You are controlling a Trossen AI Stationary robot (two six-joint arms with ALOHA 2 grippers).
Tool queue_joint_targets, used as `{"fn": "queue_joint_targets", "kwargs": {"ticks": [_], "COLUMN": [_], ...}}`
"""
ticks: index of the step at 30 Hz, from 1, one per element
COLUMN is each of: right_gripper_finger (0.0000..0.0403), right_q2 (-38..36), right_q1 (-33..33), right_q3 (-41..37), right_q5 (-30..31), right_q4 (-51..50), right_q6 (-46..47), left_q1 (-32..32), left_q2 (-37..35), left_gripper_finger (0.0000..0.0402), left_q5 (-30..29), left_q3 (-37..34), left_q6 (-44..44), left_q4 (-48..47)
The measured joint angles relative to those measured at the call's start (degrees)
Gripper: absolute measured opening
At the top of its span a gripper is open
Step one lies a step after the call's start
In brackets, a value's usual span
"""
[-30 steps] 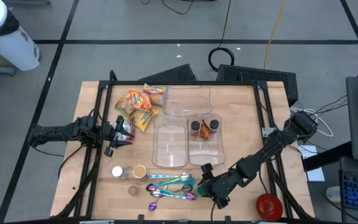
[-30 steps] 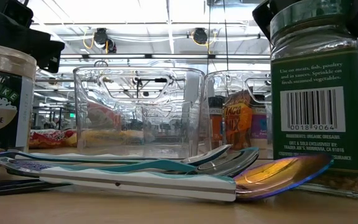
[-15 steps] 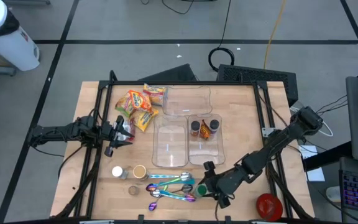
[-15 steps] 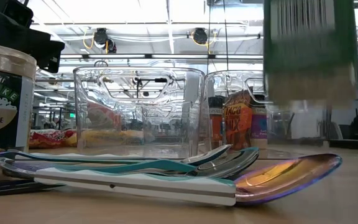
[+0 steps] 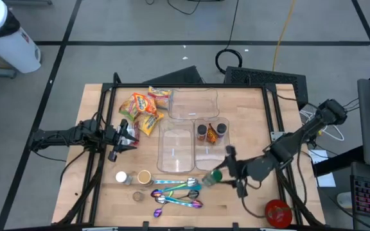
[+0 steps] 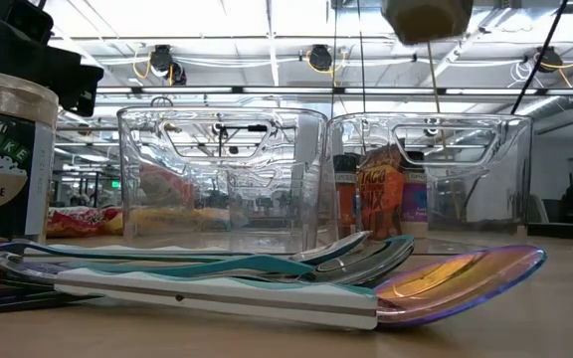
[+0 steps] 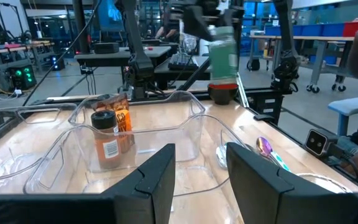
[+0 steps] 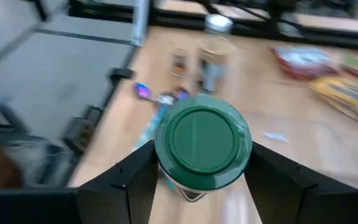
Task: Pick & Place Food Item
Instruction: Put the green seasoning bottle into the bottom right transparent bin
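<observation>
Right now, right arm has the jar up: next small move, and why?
Probably carry it on toward the bin that holds two spice jars, then lower. The right gripper grips the green-lidded jar clear of the table, beside the spoons, just short of that bin's near wall.

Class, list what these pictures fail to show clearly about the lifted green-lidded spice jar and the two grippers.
- Green-lidded glass spice jar: label unreadable; motion blur in the left wrist view, lid hides it in the right wrist view.
- Same jar, low view: only its base shows, cut off by the top edge.
- Left gripper: whether it holds the red packet is too small to tell, high view.
</observation>
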Motion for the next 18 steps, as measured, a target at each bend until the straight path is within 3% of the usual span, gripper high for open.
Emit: {"fn": "queue_joint_targets", "kwargs": {"ticks": [8,18], "right_gripper_finger": [0.0203,0.0203], "right_q2": [-2.16,-5.39], "right_q1": [-4.44,-12.92], "right_q3": [-0.05,-10.22], "right_q5": [2.98,1.80], "right_q4": [-12.31,-12.76], "right_q6": [5.75,8.59], "left_q1": [0.01,0.02], "left_q2": [0.00,0.00], "left_gripper_finger": [0.0152,0.0152], "left_q5": [0.00,0.00], "left_q3": [0.00,0.00], "left_q6": [0.00,0.00], "left_q4": [0.00,0.00]}}
